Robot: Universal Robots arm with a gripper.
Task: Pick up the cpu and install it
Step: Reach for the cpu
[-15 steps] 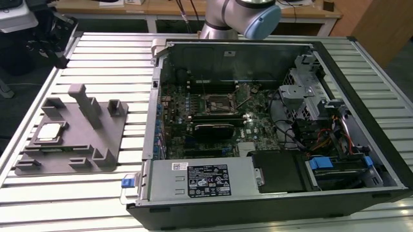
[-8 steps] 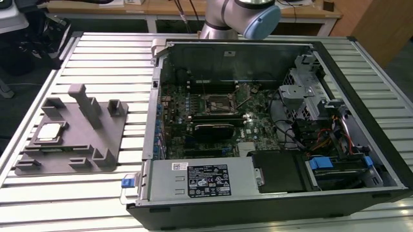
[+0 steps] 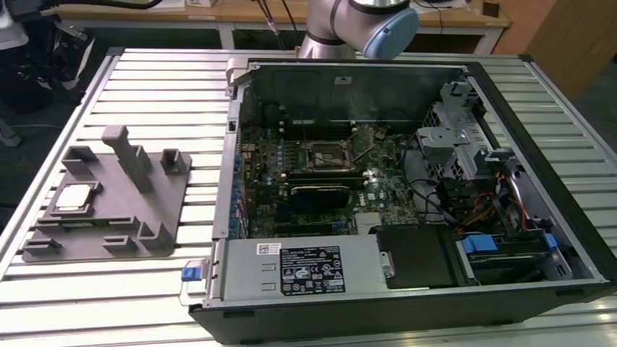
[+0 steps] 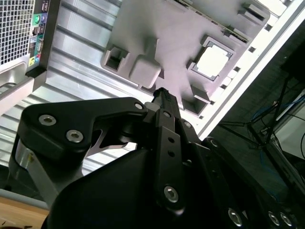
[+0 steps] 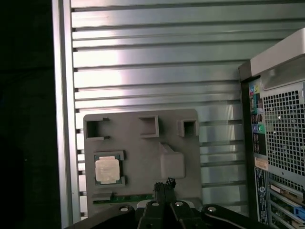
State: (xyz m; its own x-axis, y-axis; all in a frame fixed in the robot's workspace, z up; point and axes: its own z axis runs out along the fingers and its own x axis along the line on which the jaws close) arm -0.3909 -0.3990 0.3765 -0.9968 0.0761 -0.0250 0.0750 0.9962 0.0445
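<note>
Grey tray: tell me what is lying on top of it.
The cpu lies flat in a framed recess of the grey tray, among upright posts. In the first wrist view the tool covers the tray's edge nearest it, so anything there is hidden.

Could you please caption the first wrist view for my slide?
View past the tool to the cpu seated in the grey tray.

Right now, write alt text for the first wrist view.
A small shiny silver square cpu lies in a recess of a grey plastic tray on a slatted metal table. The black gripper hangs near the tray's edge.
</note>
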